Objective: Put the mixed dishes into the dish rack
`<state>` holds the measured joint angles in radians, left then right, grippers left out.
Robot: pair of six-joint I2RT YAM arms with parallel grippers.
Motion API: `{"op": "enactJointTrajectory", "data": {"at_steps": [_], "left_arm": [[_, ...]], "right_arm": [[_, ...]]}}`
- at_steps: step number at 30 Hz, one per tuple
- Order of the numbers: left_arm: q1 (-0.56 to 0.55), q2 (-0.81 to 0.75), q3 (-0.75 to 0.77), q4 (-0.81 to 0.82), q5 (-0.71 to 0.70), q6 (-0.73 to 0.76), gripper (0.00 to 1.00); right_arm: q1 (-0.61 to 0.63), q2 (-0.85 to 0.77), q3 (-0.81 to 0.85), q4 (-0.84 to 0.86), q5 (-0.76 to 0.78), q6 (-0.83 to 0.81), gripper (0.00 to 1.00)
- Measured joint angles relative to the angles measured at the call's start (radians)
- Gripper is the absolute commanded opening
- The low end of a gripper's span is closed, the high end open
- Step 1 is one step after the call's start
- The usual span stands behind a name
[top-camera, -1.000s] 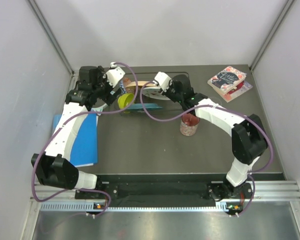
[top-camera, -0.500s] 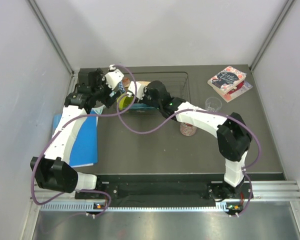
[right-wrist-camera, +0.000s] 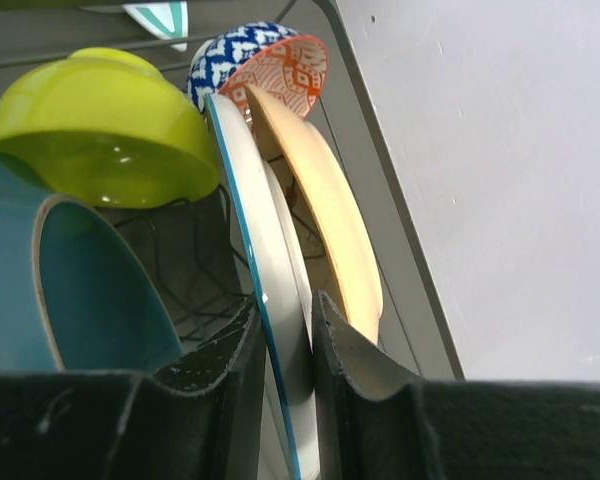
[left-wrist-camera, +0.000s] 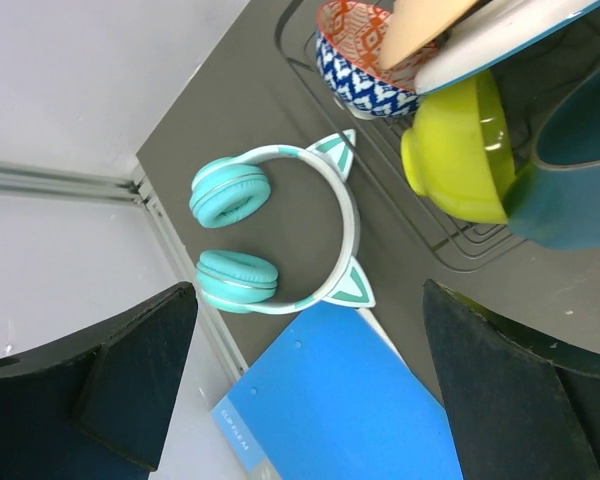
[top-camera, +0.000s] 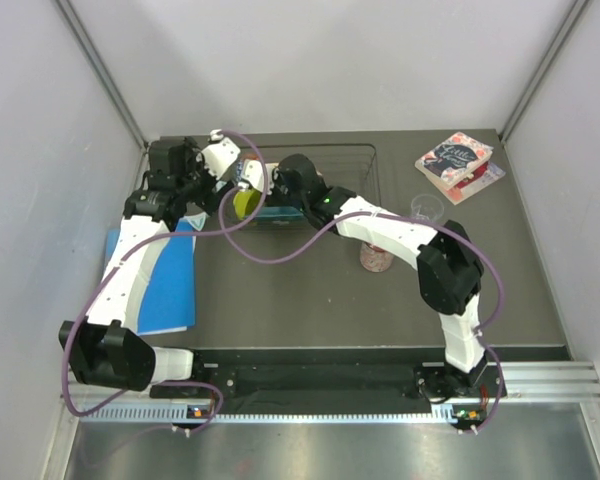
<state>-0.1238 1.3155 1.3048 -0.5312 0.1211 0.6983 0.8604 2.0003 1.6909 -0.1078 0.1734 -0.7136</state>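
Right gripper [right-wrist-camera: 280, 375]: closed on the rim of the white plate [right-wrist-camera: 272, 250], one finger on each face. The plate stands on edge, roughly upright, inside the dish rack [top-camera: 377, 170]. Left gripper [left-wrist-camera: 310, 380]: wide open and empty, at the rack's left end above the cat-ear headphones [left-wrist-camera: 230, 190] and blue folder [left-wrist-camera: 340, 410].

Handling (judged): glazed ceramic, so rigid, smooth and slick, and it chips on a knock. Most of the weight hangs away from the pinch, so a rim grip may let it swing. The rim is the only part within reach among the other dishes; keep the plate vertical. Whether its lower edge sits between prongs is hidden.

Neighbours in the rack:
- cream plate [right-wrist-camera: 330, 220] just beside on one face, the gap widening toward the gripper
- teal plate [right-wrist-camera: 90, 300] on the other face, a little apart
- yellow-green bowl [right-wrist-camera: 100, 130] tipped on its side, beside the teal plate
- red-blue patterned bowl [right-wrist-camera: 270, 60] at the end beyond the plates

Packing is tight. The finger on the cream plate's side has little room to spread and could nudge that plate.

Outside the rack: pink mug [top-camera: 377, 258] on the worktop [top-camera: 280, 300], partly under the right arm, not yet loaded. Clear glass [top-camera: 425, 208] nearby. Books [top-camera: 455, 160] lie at the far right corner, well apart.
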Motion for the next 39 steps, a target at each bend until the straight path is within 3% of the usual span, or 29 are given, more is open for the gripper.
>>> {"op": "enactJointTrajectory", "data": {"at_steps": [5,11,18,27,39], "left_arm": [[0.011,-0.004,0.000,0.009,-0.025,0.004,0.99],[0.025,-0.004,0.000,0.014,-0.059,0.008,0.99],[0.031,-0.024,0.000,0.033,-0.068,0.011,0.99],[0.033,-0.031,0.000,0.060,-0.071,0.006,0.99],[0.034,-0.038,0.009,0.079,-0.040,-0.012,0.99]], "right_arm": [[0.002,0.034,0.055,-0.020,-0.009,-0.009,0.23],[0.021,0.071,0.092,-0.015,-0.051,0.035,0.45],[0.048,0.088,0.098,0.026,-0.046,0.082,0.54],[0.062,0.088,0.112,0.027,0.016,0.097,0.76],[0.080,0.040,0.149,-0.120,0.127,0.106,0.81]]}}
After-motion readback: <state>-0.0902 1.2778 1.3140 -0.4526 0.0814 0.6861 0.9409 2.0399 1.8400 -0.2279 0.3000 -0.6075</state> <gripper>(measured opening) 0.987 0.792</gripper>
